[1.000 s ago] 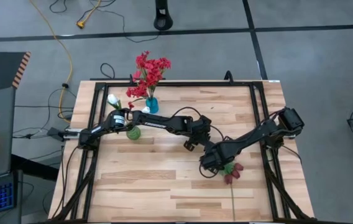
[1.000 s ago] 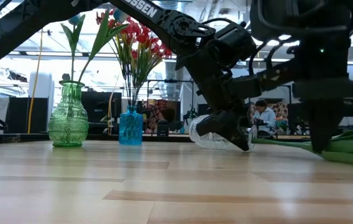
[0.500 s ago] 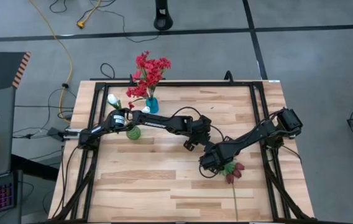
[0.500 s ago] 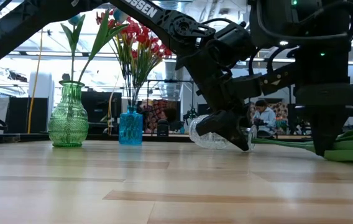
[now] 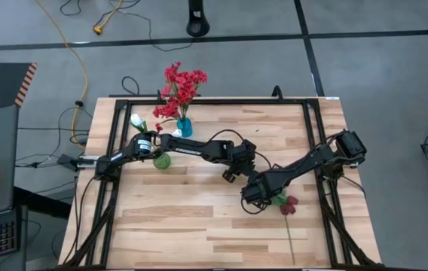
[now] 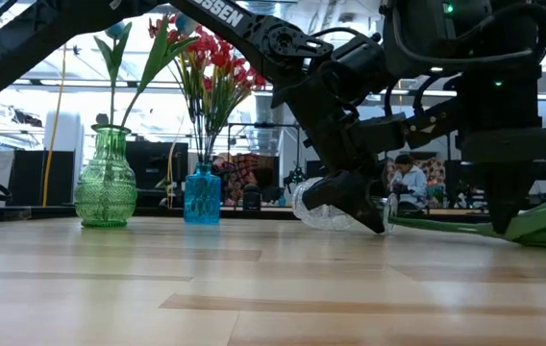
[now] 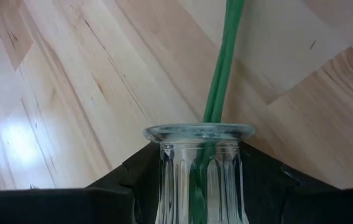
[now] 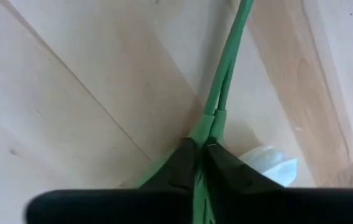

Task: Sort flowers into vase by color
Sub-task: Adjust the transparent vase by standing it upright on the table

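Fingers (image 8: 186, 163) of the right gripper (image 5: 263, 197) are clenched on the maroon tulip's stem (image 8: 226, 68) — blossoms (image 5: 286, 205) lying just beside it on the table (image 5: 184, 218). The left gripper (image 5: 233, 172) grips a clear glass vase (image 7: 199, 171) at mid-table — a green stem running through its mouth.

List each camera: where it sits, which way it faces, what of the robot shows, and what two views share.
High view: above the light wooden table, facing straight down; both dark arms show.
Low view: at tabletop height, facing level across; arms enter from above.
Left wrist view: on the left arm; the left hand holds the ribbed clear glass vase.
Right wrist view: on the right arm; the right hand is shut on thin green flower stems.
Shared: high and low views both show the blue glass vase of red blossoms.
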